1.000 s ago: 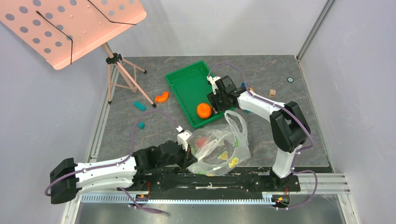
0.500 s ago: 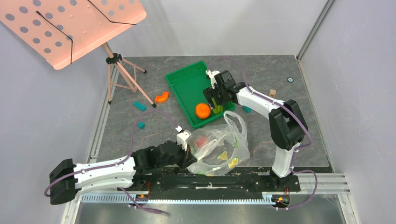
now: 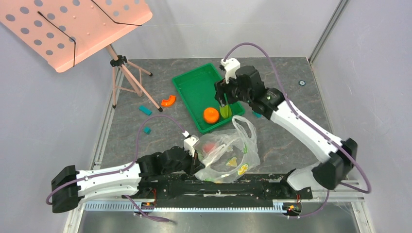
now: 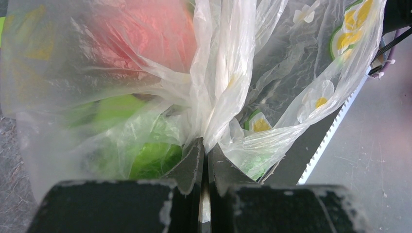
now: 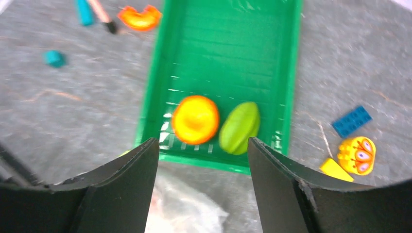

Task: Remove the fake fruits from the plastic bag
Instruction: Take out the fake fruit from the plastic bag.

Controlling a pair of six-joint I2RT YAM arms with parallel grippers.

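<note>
Right wrist view: my right gripper point(image 5: 202, 141) hangs open above the tray point(image 5: 214, 162) rim, orange point(image 5: 195, 119) and green piece point(image 5: 239, 127) ahead between my fingers point(image 5: 126, 184), grey table point(image 5: 73, 111) both sides. Behind, my left gripper point(image 4: 204, 150) clamps the bag point(image 4: 228, 73), peach point(image 4: 145, 34) inside.

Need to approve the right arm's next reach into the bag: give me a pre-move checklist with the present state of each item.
1. Open, empty right claw: ok, jaws apart above the green tray.
2. Fruits out of the plastic bag: ok for two, round orange and green ribbed piece side by side in the tray.
3. Grip of left claw on the bag: ok, shut on a pinch of film.
4. Bag emptied: not ok, pink peach and a green shape show through the film.
5. Bag mouth open towards the right claw: cannot tell.
</note>
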